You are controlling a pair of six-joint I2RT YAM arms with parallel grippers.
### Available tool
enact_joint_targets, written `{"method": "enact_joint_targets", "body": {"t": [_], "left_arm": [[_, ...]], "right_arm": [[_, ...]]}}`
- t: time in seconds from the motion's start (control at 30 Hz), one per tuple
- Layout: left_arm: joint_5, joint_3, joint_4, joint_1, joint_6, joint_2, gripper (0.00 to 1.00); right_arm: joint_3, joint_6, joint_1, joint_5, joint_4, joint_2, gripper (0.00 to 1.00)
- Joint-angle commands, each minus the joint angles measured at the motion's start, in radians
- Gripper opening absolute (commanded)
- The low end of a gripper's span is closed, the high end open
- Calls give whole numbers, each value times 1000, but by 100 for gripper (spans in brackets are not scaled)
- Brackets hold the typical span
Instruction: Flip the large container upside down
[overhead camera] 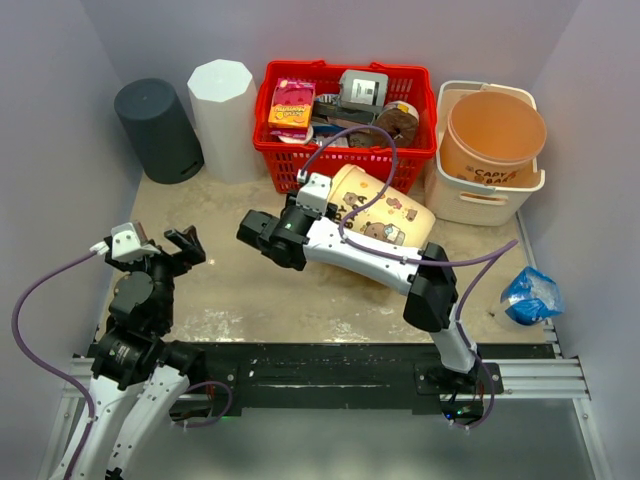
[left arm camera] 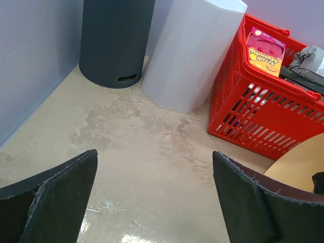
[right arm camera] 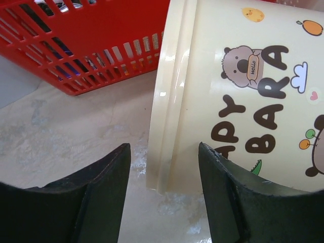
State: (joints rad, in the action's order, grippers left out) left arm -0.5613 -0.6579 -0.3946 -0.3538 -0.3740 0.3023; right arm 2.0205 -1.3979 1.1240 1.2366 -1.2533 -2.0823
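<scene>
Far left of the top view: my left hand (overhead camera: 186, 247) is released, jaws spread wide, nothing between them, just bare table (overhead camera: 230, 300) under it in its wrist view. Upper left: dark grey cylinder (overhead camera: 158, 130) upright against the back wall, white faceted bin (overhead camera: 222, 118) upright just beside it on the right. Next right, red basket (overhead camera: 400, 160) at the back, packed with stuff, including a pink and orange sponge pack (overhead camera: 290, 110) at its left end. Centre of the frame: large container (overhead camera: 385, 215), cream with bear cartoons and dark lettering, lying on its side on the table just in front of the red basket, mouth toward the left, base toward the right; not upside down yet. My right hand (right arm camera: 164, 187) is at the mouth end, released, jaws partly spread and gripping nothing. In its wrist view the container's rim shows in the gap; the left finger is clear of it, and I cannot tell whether the right finger touches. Upper right: white tub (overhead camera: 490, 195) with an orange bucket (overhead camera: 495, 135) standing in it. Right edge, lower down: blue crumpled bag (overhead camera: 530, 295) on the table, well apart from the container.
</scene>
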Motion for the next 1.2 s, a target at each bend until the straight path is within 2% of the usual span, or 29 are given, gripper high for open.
{"method": "enact_joint_targets", "body": {"t": [0.0,0.3,0.63,0.7,0.83,1.1,1.17], "left_arm": [[9,3,59,7,21,12,99],[21,3,65,9,29,17,100],[35,6,71,12,35,18,100],[38,6,72,12,35,20,99],[41,6,71,13,37,20,100],[47,6,76,15,37,20,99],[51,7,76,16,37,21,100]], "right_arm": [[21,-148,-53,40,-80,-19,58],[38,-227,-85,29,-136,-47,54],[6,-220,-96,32,-136,-50,39],[6,-217,-96,34,-136,-48,33],[-5,-187,-96,37,-135,-45,13],[-114,-125,-92,73,-121,10,0],[-152,-128,-92,80,-120,25,0]]}}
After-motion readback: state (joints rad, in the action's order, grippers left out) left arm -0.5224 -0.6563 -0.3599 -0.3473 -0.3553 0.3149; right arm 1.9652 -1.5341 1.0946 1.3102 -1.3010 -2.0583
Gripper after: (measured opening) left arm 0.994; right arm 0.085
